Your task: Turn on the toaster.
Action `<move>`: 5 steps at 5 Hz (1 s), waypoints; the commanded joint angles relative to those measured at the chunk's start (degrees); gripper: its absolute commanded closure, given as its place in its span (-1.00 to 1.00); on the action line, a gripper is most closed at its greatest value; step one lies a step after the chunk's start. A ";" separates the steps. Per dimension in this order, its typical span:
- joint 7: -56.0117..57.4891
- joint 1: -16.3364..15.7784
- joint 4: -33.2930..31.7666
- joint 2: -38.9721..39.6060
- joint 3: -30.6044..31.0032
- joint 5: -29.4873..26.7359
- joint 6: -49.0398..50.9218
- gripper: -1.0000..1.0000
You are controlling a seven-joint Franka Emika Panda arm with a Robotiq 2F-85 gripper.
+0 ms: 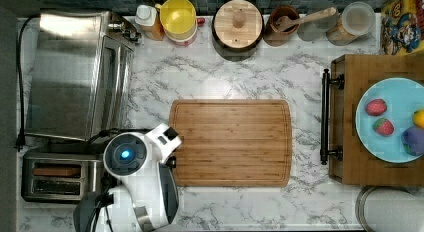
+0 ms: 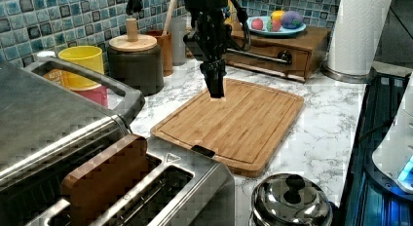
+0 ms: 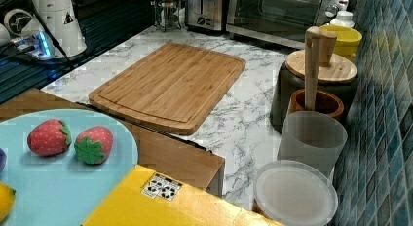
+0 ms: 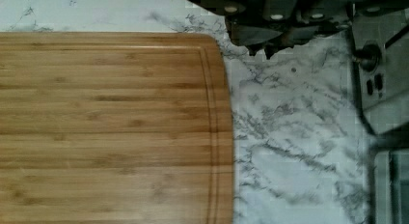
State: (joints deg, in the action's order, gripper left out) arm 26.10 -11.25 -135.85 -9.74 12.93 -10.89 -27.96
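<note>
The top view shows a white marble surface (image 1: 225, 77) with grey veins, and a blue tile wall along the back. A big wooden cutting board (image 1: 231, 142) lies in the middle. The toaster (image 1: 57, 178) sits at the top view's lower left, right in front of the large steel toaster oven (image 1: 75, 74). One toaster slot holds a brown slice. The white robot arm (image 1: 142, 177) with a blue light is just beside the toaster, at the board's left edge. On the top view's right, a wooden box (image 1: 372, 117) carries a light blue plate (image 1: 390, 119) with toy fruit. A yellow box (image 1: 402, 22) with cartoon pictures stands in the far corner; its words are too small to read.

In the left view, the toaster (image 2: 160, 187) is close at the bottom, with the brown slice (image 2: 104, 175) sticking up. The pincer (image 2: 215, 92) hangs over the board's edge near the toaster, pointing down. It is almost fully clenched. A paper towel roll (image 2: 358, 31) stands at the back, and a shiny lid (image 2: 291, 201) lies near the toaster.

In the right view, the toaster (image 3: 204, 11) is far away at the back edge of the surface, beside the oven. Two toy strawberries (image 3: 70, 141) rest on the plate. The yellow box has a small white label (image 3: 161, 186), too tiny to read.

The wrist view shows the board corner (image 4: 115, 127), the marble, and the toaster's side (image 4: 381, 74).
</note>
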 commanded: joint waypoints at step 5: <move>-5.35 -4.56 2.04 -2.51 10.46 -12.67 -5.59 1.00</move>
State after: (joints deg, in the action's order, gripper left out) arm 24.93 -15.79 -138.65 -16.02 21.64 -23.05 -31.05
